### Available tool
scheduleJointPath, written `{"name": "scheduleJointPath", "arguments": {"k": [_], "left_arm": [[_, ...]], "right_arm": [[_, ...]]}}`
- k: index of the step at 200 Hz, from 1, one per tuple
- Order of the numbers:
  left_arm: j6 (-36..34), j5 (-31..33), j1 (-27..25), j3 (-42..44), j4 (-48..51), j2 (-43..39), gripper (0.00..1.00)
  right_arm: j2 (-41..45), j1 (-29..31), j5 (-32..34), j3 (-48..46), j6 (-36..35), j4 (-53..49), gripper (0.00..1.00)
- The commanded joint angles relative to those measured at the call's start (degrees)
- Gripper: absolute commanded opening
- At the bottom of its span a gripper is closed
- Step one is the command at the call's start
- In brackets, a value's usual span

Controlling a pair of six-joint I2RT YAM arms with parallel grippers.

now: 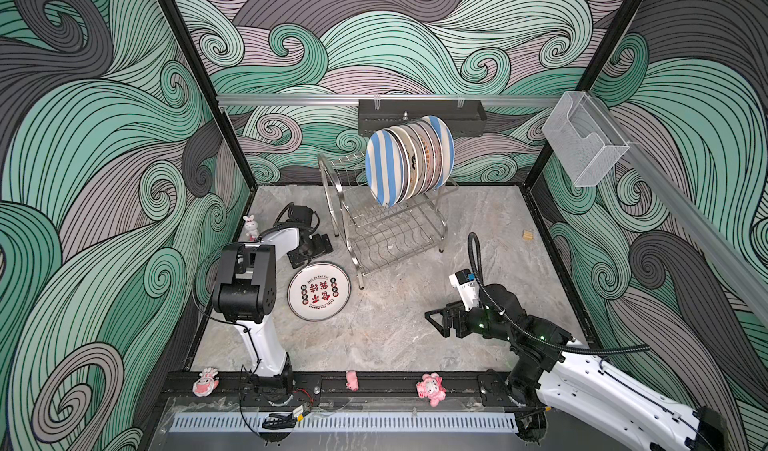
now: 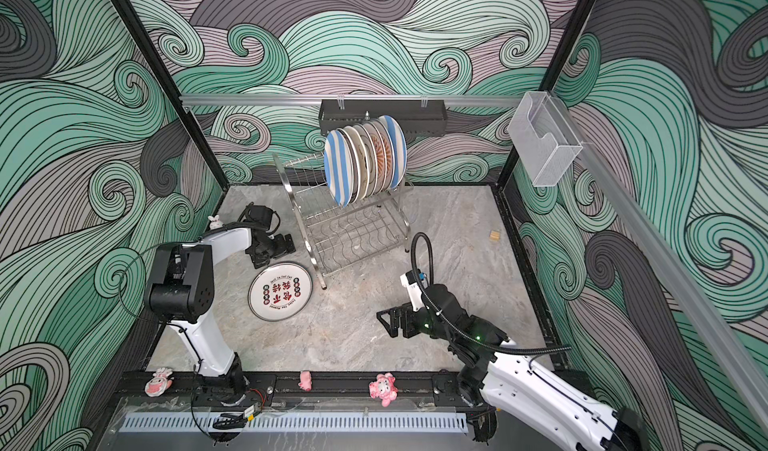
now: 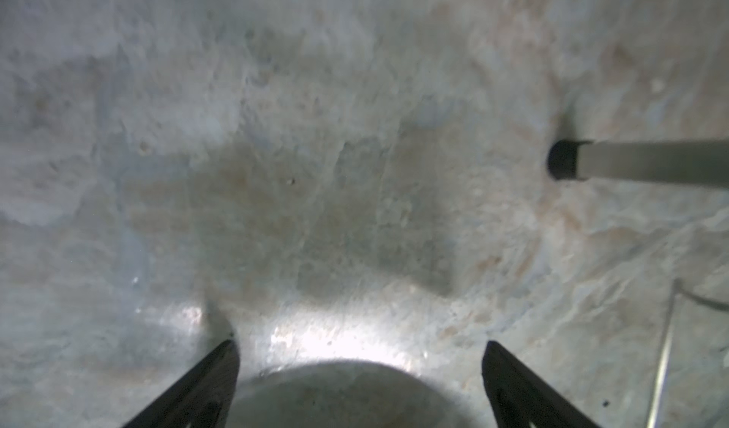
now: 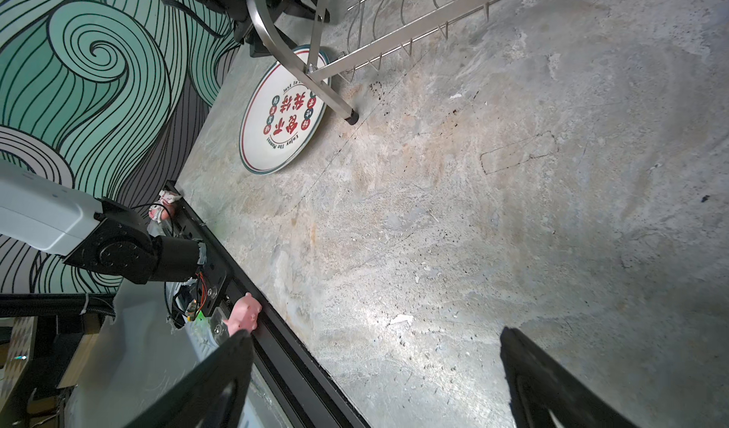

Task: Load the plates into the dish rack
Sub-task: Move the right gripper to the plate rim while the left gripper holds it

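Only one of the plates, the white plate with red-black characters (image 1: 319,291), is lying outside the dish rack (image 1: 334,195): flat, face up, just near-left of the rack's near-left foot. The racked plates (image 1: 409,158) are standing on edge in the upper tier, packed toward its right end, with the wires propping them upright. Slots at the left end are showing free, likely where the last one is going.

Left gripper (image 1: 311,251) is hanging by the plate's far rim, jaws spread, nothing between them. It is probably lining up on the rim, since a flat plate is offering little else to take. Right gripper (image 1: 436,320) is raised above the table at near right, well apart, gaping and empty.

Table (image 1: 395,336) is showing mottled grey stone, scuffed. Swirl-patterned walls (image 1: 83,137) are closing in three sides, and a black shelf (image 1: 422,114) is hanging behind the rack.
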State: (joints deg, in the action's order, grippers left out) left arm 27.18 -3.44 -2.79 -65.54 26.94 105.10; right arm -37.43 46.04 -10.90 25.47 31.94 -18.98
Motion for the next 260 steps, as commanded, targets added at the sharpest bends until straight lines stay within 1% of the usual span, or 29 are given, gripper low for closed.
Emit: {"name": "scheduleJointPath", "arguments": {"k": [1,59,73,89,104,116,136,159,190,196,228,260], "left_arm": [[-0.1,-2.0,0.1,2.0,0.6,-2.1,0.99],[0.0,-3.7,0.1,7.2,1.0,-7.2,0.99],[0.7,-4.5,0.1,9.6,0.5,-8.8,0.99],[1.5,-5.3,0.0,12.8,-0.6,-10.8,0.99],[2.4,-6.2,0.0,16.2,-1.7,-12.7,0.99],[3.4,-7.6,-0.1,19.3,-3.4,-14.2,0.99],[4.3,-8.0,-0.2,22.5,-4.2,-16.4,0.99],[5.0,-8.9,-0.4,25.3,-4.5,-18.9,0.99],[6.8,-10.1,-1.5,29.0,-5.3,-23.2,0.99],[7.1,-10.5,-1.6,29.6,-5.4,-25.7,0.99],[7.5,-11.0,-1.8,31.8,-4.5,-31.1,0.98],[6.5,-10.2,-1.8,33.2,-3.9,-33.4,0.99]], "right_arm": [[-0.3,-0.1,-1.2,1.4,0.2,2.5,0.96],[-3.1,-0.1,-2.0,1.6,1.4,5.2,0.95],[-4.2,0.1,-3.0,0.1,5.0,9.5,0.94],[-6.8,1.0,-4.5,-4.1,11.0,19.0,0.91],[-10.9,3.1,-3.7,-5.9,14.5,26.8,0.88],[-15.1,5.6,-2.0,-5.1,14.6,28.9,0.88],[-22.8,9.4,-0.5,-3.1,15.2,33.6,0.88],[-30.7,12.0,0.1,-0.9,16.2,39.7,0.84],[-38.8,13.7,0.8,2.8,17.0,43.7,0.81],[-40.3,13.9,0.7,3.3,17.4,44.4,0.80],[-47.7,14.1,-0.1,6.8,19.4,47.1,0.76],[-55.3,14.5,-2.0,9.8,21.7,48.3,0.74]]}}
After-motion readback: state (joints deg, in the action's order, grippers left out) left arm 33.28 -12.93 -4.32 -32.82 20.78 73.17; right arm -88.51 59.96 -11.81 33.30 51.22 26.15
